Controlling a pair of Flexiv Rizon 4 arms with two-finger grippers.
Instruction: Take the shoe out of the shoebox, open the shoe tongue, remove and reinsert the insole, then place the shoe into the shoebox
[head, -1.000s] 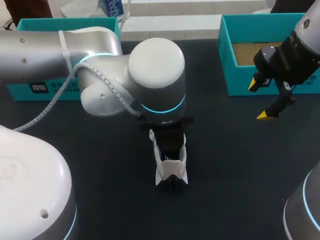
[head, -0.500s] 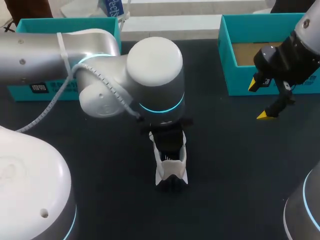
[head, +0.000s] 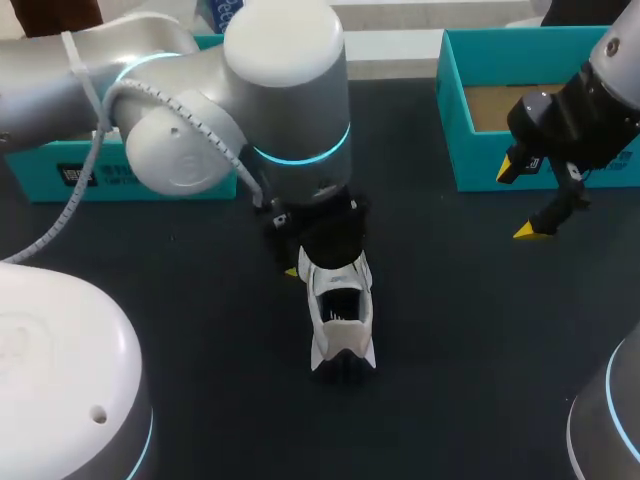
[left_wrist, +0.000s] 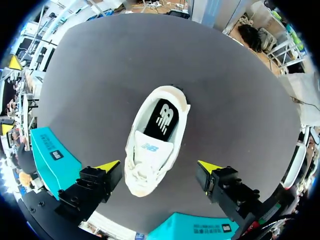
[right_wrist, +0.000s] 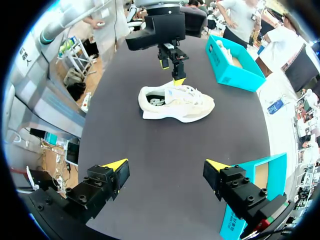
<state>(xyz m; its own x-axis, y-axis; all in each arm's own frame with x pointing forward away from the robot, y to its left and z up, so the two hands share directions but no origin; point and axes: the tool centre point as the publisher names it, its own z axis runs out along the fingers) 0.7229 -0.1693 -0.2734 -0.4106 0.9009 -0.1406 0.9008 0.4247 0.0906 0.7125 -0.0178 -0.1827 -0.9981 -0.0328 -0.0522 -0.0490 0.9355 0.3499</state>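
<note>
The white shoe (head: 340, 320) sits upright on the dark table (head: 450, 330), its black insole (left_wrist: 161, 117) inside. The left gripper (left_wrist: 159, 166) hangs just above it, fingers spread and empty. The right gripper (head: 518, 200), also spread and empty, hovers beside the teal shoebox (head: 455, 110).

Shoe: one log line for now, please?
white lace-up shoe: on black table | left gripper: open over shoe | right gripper: open, empty
</note>
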